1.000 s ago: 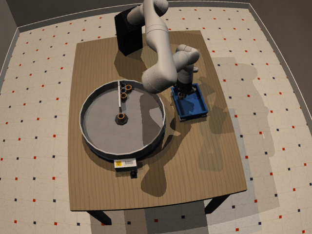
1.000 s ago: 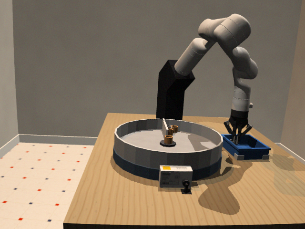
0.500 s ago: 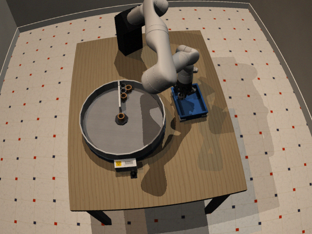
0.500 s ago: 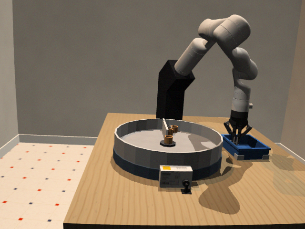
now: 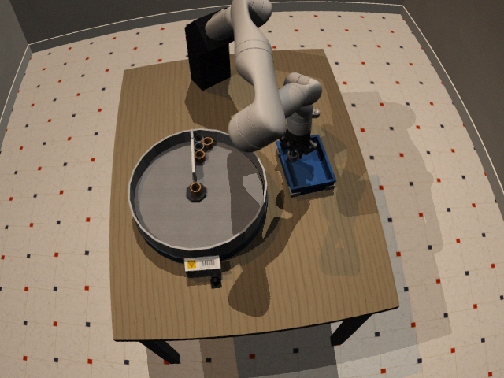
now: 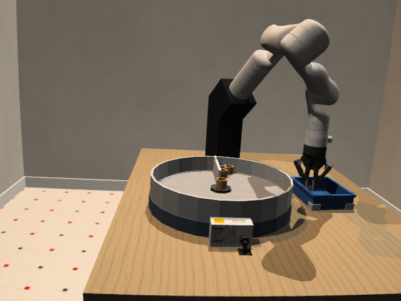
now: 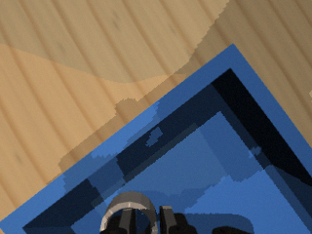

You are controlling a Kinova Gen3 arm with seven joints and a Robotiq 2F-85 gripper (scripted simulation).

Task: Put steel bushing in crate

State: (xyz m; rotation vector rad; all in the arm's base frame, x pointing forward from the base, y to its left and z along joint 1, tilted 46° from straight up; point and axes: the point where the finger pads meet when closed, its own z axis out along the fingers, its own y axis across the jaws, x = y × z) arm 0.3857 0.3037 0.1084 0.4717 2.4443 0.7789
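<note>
While the top view shows the gripper point(image 5: 294, 152) point(image 6: 310, 185) point(image 7: 148, 221) over one corner of the blue crate point(image 5: 313, 188) point(image 6: 335, 196) point(image 7: 233, 55), the steel bushing point(image 5: 291, 157) point(image 7: 131, 198) is at its fingertips, and other bushings lie well apart from it, on the turning table point(image 5: 166, 211) point(image 6: 223, 207). In the exterior view the fingers point down inside the crate walls, standing narrow. In the wrist view one finger is within the bushing's ring and one just outside, but I cannot tell if they pinch its wall.

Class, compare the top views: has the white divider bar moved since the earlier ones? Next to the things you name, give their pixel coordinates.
No; the white divider bar point(image 5: 193, 156) point(image 6: 217, 168) still points from the hub to the same stretch of the turning table's rim point(image 5: 134, 207).
</note>
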